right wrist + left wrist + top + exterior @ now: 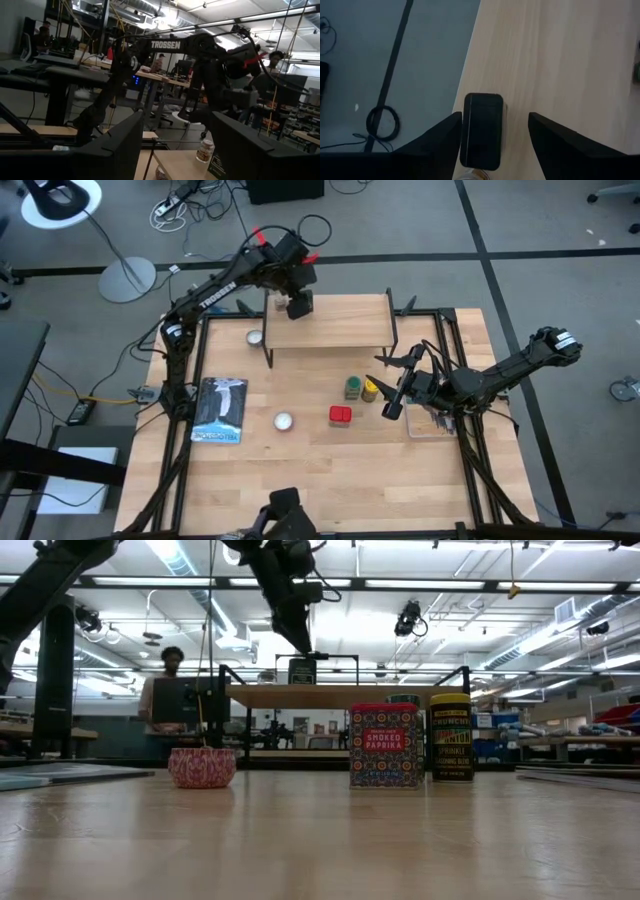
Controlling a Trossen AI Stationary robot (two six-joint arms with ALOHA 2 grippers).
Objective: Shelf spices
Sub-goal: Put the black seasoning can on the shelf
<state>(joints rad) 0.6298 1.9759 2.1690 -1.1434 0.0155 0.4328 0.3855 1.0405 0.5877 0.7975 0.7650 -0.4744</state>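
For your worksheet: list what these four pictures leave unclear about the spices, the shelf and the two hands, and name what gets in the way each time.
- Black tin: label unreadable in the left wrist view, which sees it from above between the open left hand.
- Green-capped jar: low view, mostly hidden behind the red tin.
- Brownish jar: right wrist view, label too small.
- Right hand: high view, too small to judge what lies beneath it.

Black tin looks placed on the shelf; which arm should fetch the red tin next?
Right, probably. The right tool is held open and level, well above the yellow jar and the red tin. The left tool is open over the black tin at the shelf's far edge.
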